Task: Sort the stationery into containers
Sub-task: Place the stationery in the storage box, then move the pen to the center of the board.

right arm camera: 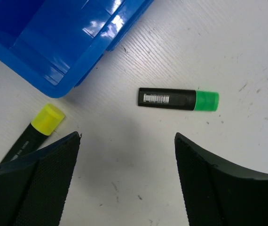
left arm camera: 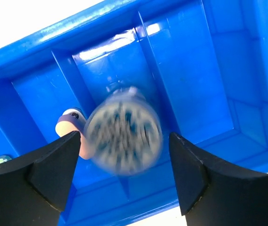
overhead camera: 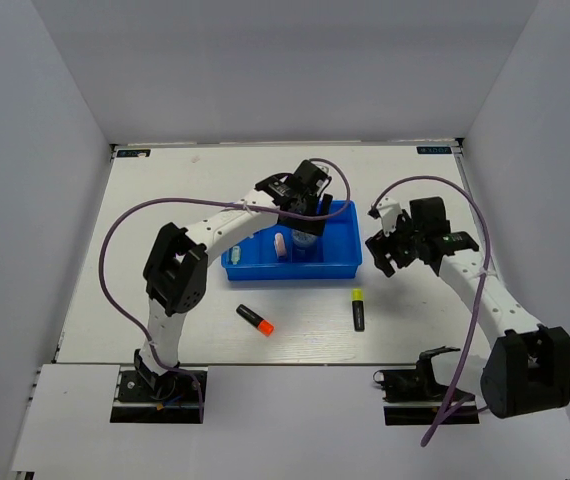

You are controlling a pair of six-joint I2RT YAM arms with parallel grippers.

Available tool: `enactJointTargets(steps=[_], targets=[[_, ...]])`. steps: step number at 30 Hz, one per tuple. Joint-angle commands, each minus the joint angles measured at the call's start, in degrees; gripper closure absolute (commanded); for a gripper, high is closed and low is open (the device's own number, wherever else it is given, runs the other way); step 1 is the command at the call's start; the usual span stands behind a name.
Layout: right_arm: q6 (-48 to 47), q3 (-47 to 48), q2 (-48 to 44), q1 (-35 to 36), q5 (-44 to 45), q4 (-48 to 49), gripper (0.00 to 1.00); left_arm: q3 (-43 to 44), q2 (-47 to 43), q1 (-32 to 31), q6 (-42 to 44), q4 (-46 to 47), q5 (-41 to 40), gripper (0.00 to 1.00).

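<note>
Now my left claw [left arm camera: 123, 141] gapes over the blue tray [left arm camera: 185, 70], blurred disc [left arm camera: 122, 127] untouched between; right claw [right arm camera: 127, 136] gapes empty above green-capped marker [right arm camera: 176, 99].

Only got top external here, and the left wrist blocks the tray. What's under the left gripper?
Observer: The left wrist view shows the round blue-and-white disc, blurred, between the fingers of the open left gripper, over the blue tray.
Operator: Gripped?
Observer: It doesn't look so. There's a gap on each side of it. I can't tell which compartment it's over.
Operator: Anything hidden under the right arm?
Observer: Yes. A green-capped marker lies on the table below the open right gripper, untouched.
</note>
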Motion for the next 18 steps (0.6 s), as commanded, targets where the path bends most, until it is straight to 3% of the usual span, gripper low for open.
enactJointTargets(steps=[1,3,4,6,9,10,12,13,15,16,17,18], targets=[[-10.94,2.64,1.44,-2.63,-7.04,1.22,0.19,1.8,-2.82,0.15,0.81,1.29,1.25,0.14],[-18.08,0.8,0.92,-3.69,-10.75,1.65,0.24,1.98,-4.13,0.24,0.81,1.12,1.61,0.09],[-26.11,0.18,0.39,-5.35,-14.07,2.7,0.24,2.15,-4.4,-0.02,1.07,1.29,1.78,0.07],[-30.3,-1.66,-0.22,-6.51,-17.35,3.32,0.24,2.33,-5.1,-0.29,1.42,1.47,1.96,0.05],[-42.07,0.52,1.52,-9.75,-22.88,-2.27,0.26,2.86,-7.29,-0.38,1.16,0.07,2.31,0.06],[-48.01,1.05,2.92,-10.81,-24.02,-4.47,0.26,2.51,-8.78,-0.9,1.16,-0.11,2.4,0.11],[-62.41,3.86,6.08,-12.66,-24.91,-8.1,0.28,0.57,-12.21,-1.6,1.42,-0.9,2.31,0.35],[-65.97,5.26,9.23,-14.92,-24.83,-14.8,0.3,-1.86,-14.84,-1.96,1.42,-1.51,1.96,0.49],[-81.74,12.18,15.03,-17.57,-24.91,-23.94,0.36,-8.27,-20.56,-3.36,0.81,-3.52,-0.75,0.79],[-85.48,16.48,19.24,-19.06,-24.65,-30.1,0.37,-10.22,-22.66,-4.06,0.46,-4.15,-1.46,0.81],[-95.09,18.61,21.29,-19.77,-24.3,-32.94,0.37,-14.67,-29.3,-5.64,-0.41,-4.68,-3.99,0.81],[-97.62,24.55,25.31,-20.91,-24.21,-37.58,0.4,-19.07,-31.8,-6.09,-1.03,-5.55,-4.97,0.69]])
